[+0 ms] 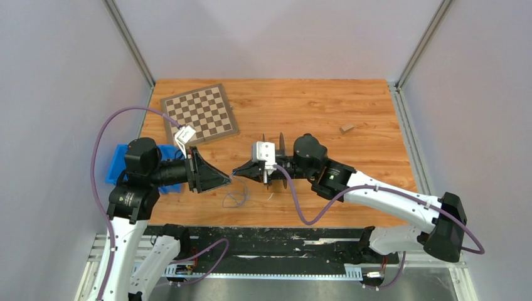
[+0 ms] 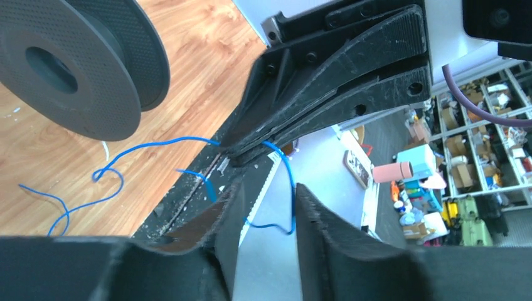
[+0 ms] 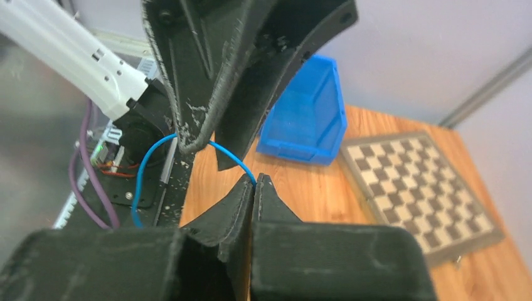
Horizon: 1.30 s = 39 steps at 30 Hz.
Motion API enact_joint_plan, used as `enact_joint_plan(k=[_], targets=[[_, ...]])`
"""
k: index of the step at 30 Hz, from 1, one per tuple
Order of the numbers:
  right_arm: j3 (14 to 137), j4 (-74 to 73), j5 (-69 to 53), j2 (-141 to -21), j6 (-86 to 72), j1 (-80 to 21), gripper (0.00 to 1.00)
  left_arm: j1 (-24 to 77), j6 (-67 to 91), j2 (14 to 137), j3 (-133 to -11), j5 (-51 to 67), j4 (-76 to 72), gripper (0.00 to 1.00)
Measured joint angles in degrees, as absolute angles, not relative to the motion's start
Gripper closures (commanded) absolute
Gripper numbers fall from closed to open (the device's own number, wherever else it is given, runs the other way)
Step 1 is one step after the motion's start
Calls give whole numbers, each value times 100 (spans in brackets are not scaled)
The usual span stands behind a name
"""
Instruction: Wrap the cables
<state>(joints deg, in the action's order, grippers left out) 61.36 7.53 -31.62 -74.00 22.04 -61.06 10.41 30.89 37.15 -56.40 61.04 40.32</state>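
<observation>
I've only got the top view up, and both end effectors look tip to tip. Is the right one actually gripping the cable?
Observer: Yes. The right wrist view shows the right end effector shut on the blue cable at its very tips.
Operator: And the left one?
Observer: The left end effector is open. In its wrist view the cable hangs in the gap between its fingers.
Operator: Where does the slack go?
Observer: In the left wrist view a strand runs from the right one's tips to loose loops on the table near the spool.
</observation>
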Motion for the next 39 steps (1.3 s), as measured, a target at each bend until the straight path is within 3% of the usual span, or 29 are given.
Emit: enact_joint_plan(k=[5,16,20,24,32,39], targets=[[5951,429,-2344,-6853,685,-6071,100,1041,2943,3994,-5662,5859,3774,42],[5564,-1715,-2093,-5629,-1619,-5878,100,1387,2720,4668,-5774,3511,3623,42],[5509,-2231,-1992,-5026,-1975,-5878,100,1835,2915,4910,-5769,2729,3363,44],[5518,-2716,-1085,-4676,-2045,-5878,100,2394,3039,5063,-5640,2171,2921,43],[5557,-3317,816,-4810,-2053,-5808,100,3148,3030,5402,-5290,1645,2370,45],[5721,-3393,1280,-4899,-2285,-5752,100,3861,2947,5280,-4816,1350,1726,43]])
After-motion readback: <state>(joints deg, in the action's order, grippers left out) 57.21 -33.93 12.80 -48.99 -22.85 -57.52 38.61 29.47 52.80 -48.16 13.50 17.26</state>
